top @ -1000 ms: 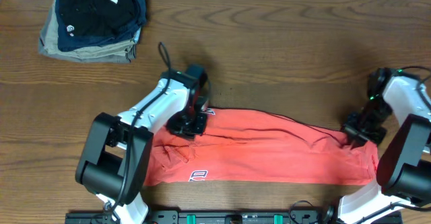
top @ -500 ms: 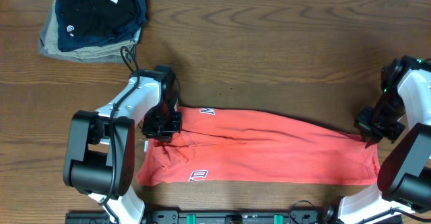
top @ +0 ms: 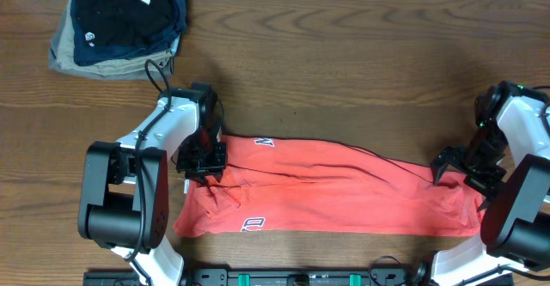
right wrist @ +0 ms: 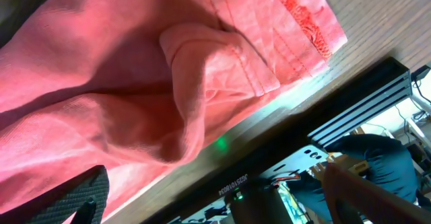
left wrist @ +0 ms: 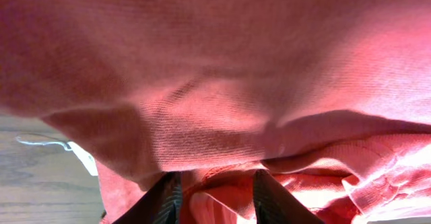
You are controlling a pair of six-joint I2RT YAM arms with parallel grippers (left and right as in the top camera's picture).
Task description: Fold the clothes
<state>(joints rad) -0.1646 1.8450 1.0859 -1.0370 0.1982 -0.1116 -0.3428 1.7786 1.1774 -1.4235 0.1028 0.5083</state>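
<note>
**Bench** [top: 361, 71]: dark wood grain, fills the overhead view.

**T-shirt** [top: 344, 198]: coral-red. Lies as a long crumpled band across the lower half of the overhead frame, from left of centre to the R edge, flat on the bench. White lettering [top: 252, 224] shows at lower left.
- Handling (judged): light, soft, limp cotton w/ no stiffness. It sags & wrinkles wherever unsupported, and prob. drags rather than slides on the wood. Not fragile.
- Best hold (judged): pinch a hem or seam edge at each end of the band, both layers together. A mid-panel grab would only bunch it.

**Folded stack** [top: 120, 24]: navy-black over khaki-grey, upper left corner, well apart from the T-shirt.

**Containers:** none in view, so nothing held in any.

**L end effector** [top: 203, 159]: on the shirt's upper-left end. Wrist view shows jaws part-way apart w/ a fold of cloth in the gap. Pinched or loose, cannot tell.

**R end effector** [top: 458, 170]: at the shirt's R end. Jaws spread wide, nothing betw. them, cloth just below.

**White label** [left wrist: 82, 158]: small tab, lower left of the L wrist view, at the cloth edge over bare wood.
</note>
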